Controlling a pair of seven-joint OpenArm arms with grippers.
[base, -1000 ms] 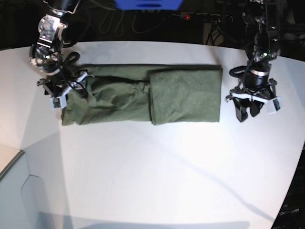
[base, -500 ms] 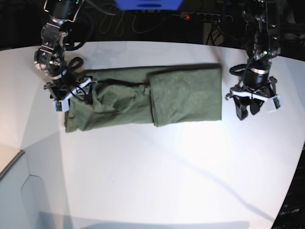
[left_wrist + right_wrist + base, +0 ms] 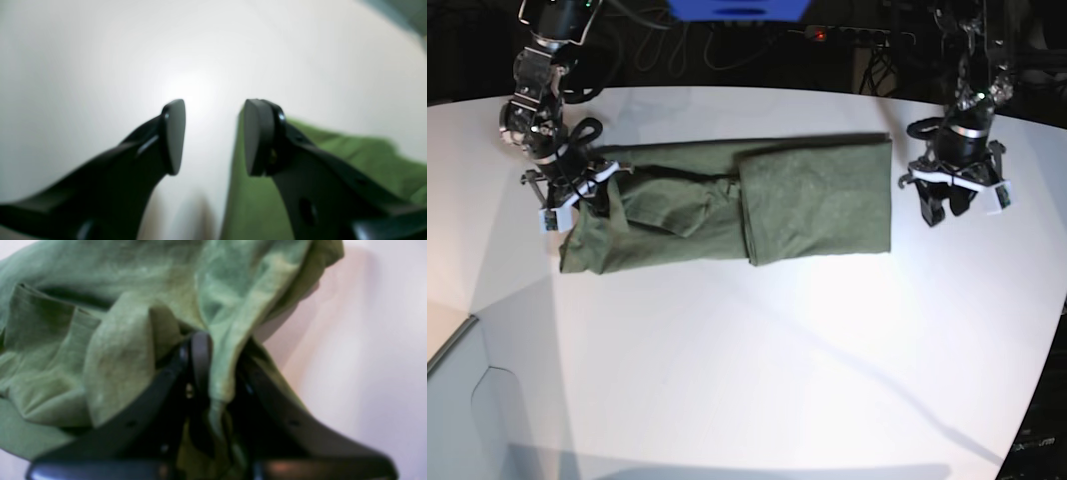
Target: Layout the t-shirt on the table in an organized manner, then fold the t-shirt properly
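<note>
Olive-green soft cotton t-shirt lies partly folded on the matte white surface. Right pincer is clamped on a bunched fold at its end. Left pincer hangs parted, empty, just beside the shirt's opposite edge.

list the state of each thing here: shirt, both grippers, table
t-shirt: partly folded into a long band, one end bunched and pinched
right gripper: shut on the t-shirt's bunched end
left gripper: open, empty, beside the t-shirt's other end
table: white, carrying the t-shirt
</note>
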